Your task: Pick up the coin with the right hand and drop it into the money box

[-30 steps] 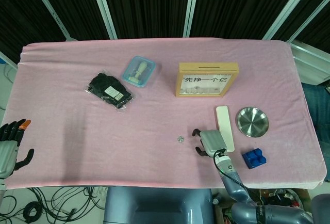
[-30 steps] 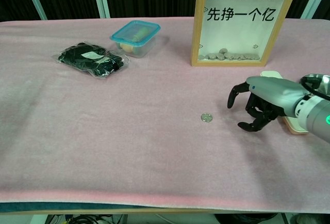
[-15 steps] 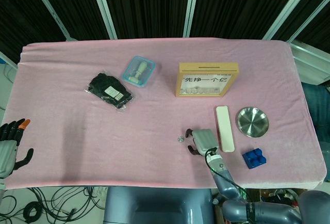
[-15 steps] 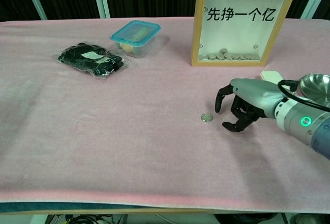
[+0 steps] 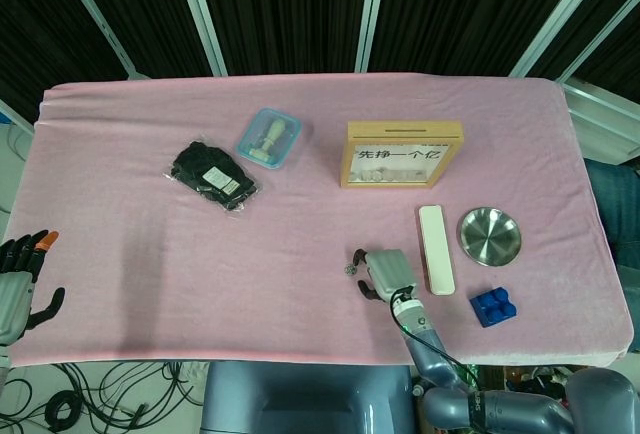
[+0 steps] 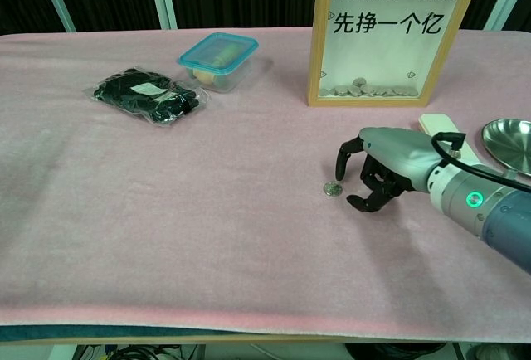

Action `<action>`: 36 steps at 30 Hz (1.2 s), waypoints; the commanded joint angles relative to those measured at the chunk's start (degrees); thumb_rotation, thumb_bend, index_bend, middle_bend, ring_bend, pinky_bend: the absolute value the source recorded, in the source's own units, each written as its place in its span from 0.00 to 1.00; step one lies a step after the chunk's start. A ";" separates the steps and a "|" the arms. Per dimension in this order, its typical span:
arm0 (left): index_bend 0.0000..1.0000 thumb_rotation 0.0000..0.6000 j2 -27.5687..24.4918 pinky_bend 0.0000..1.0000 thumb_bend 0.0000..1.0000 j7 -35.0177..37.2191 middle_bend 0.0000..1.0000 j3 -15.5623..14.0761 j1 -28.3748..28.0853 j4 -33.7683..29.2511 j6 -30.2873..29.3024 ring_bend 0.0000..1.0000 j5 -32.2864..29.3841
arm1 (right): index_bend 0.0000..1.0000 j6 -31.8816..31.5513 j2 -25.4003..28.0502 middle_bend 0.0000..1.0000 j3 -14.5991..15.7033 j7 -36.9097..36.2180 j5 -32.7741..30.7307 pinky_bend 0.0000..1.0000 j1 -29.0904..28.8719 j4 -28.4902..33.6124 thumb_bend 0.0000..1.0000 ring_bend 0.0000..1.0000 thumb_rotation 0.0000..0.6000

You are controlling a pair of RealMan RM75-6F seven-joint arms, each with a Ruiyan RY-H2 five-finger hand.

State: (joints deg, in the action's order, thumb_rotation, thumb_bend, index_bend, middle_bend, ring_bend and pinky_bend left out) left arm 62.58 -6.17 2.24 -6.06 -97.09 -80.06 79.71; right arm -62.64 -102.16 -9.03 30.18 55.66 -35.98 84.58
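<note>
Pink cloth is covering the table [image 5: 130, 254], dark curtain panels running behind. The coin [image 6: 332, 188] is lying flat on the cloth, small, round, silvery, in front of the money box [image 6: 393, 35] and well apart from it. The right hand [image 6: 380, 169] is hovering just beside the coin, fingers curled downward but apart, gripping nothing; fingertips [image 6: 339, 171] are sitting close above the coin, contact unclear. Doing this step well probably means lowering thumb and a finger on either side of the coin, pinching at the edge, since a flat coin on soft cloth is likely slipping or getting pressed in. The left hand [image 5: 18, 284] is idling at the table's edge, fingers spread, empty.
</note>
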 commanded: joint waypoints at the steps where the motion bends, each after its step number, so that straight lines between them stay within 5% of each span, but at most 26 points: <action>1: 0.10 1.00 -0.03 0.00 0.40 0.04 0.05 0.00 0.01 -0.02 -0.01 0.03 -0.02 | 0.42 -0.26 -0.67 0.91 0.04 0.27 0.42 1.00 -0.15 -0.63 0.31 0.98 1.00; 36: 0.10 1.00 -0.25 0.00 0.40 0.13 0.05 0.03 -0.05 -0.07 0.20 0.03 -0.35 | 0.43 -0.13 -3.80 0.91 0.07 -0.24 2.69 1.00 0.35 -4.42 0.31 0.98 1.00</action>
State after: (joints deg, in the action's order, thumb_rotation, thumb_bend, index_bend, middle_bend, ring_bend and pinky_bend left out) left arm 62.33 -6.04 2.27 -6.12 -97.16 -79.86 79.36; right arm -62.79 -105.95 -8.94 29.94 58.37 -35.63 80.17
